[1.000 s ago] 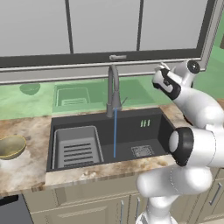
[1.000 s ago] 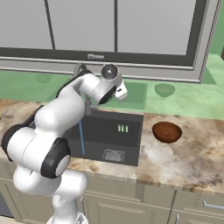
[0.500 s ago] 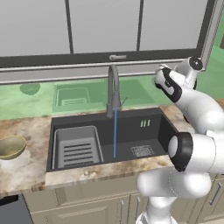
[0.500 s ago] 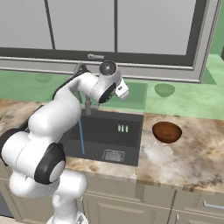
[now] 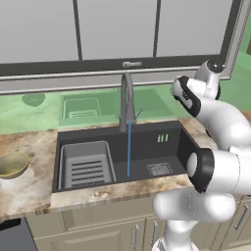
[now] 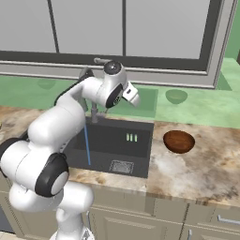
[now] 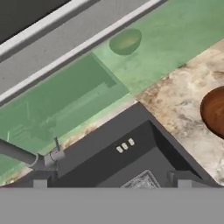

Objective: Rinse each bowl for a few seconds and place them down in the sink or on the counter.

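The olive-gold bowl (image 5: 12, 164) sits on the counter (image 5: 29, 188) left of the sink (image 5: 166, 135). On the counter (image 6: 197, 168) to the sink's right rests the dark reddish-brown bowl (image 6: 178, 141), cut off by the right edge in the hand view (image 7: 214, 111). My gripper (image 6: 133, 97) hovers high over the sink's (image 6: 117, 140) right half, well left of the brown bowl. It is open and holds nothing. In the hand view my gripper (image 7: 111, 183) looks down on the sink (image 7: 96, 153), its fingertips (image 7: 39, 183) far apart.
The faucet (image 5: 127, 98) stands behind the basin and a thin blue stream of water (image 5: 129, 147) falls into it. A grey slotted tray (image 5: 88, 164) lies in the sink's left half. The square drain (image 5: 159, 169) is at the right.
The arm has shifted slightly, with the hand edging a little to the right above the sink. The jaws stay open and both bowls rest where they were.
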Tool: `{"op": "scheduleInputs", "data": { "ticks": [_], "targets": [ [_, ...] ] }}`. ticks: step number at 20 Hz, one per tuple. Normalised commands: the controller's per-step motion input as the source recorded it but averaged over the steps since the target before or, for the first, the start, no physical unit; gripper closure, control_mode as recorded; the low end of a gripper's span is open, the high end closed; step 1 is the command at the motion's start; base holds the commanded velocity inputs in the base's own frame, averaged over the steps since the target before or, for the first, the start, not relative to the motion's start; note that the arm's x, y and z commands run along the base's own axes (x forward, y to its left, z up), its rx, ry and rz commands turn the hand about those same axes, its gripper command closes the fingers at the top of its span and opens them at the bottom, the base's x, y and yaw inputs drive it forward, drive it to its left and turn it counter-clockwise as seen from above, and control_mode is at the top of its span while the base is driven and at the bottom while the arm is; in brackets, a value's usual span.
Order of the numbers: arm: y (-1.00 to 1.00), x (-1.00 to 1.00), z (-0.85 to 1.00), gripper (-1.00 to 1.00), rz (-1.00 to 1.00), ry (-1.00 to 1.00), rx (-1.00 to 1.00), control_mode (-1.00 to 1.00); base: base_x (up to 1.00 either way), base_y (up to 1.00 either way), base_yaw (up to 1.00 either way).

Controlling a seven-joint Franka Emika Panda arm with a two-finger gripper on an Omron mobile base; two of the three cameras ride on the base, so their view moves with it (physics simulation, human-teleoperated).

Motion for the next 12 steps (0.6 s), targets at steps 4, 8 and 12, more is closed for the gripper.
{"op": "scheduleInputs", "data": {
  "ticks": [4,8,12],
  "targets": [
    [0.0,-0.06,-0.12,-1.0,0.09,0.1,-0.13,-1.0,0.0,0.0,0.0],
    [-0.01,-0.11,-0.16,-1.0,0.09,0.06,-0.1,-1.0,0.0,0.0,0.0],
    [-0.04,-0.12,-0.17,-1.0,0.1,0.04,-0.1,-1.0,0.0,0.0,0.0]
  ]
}}
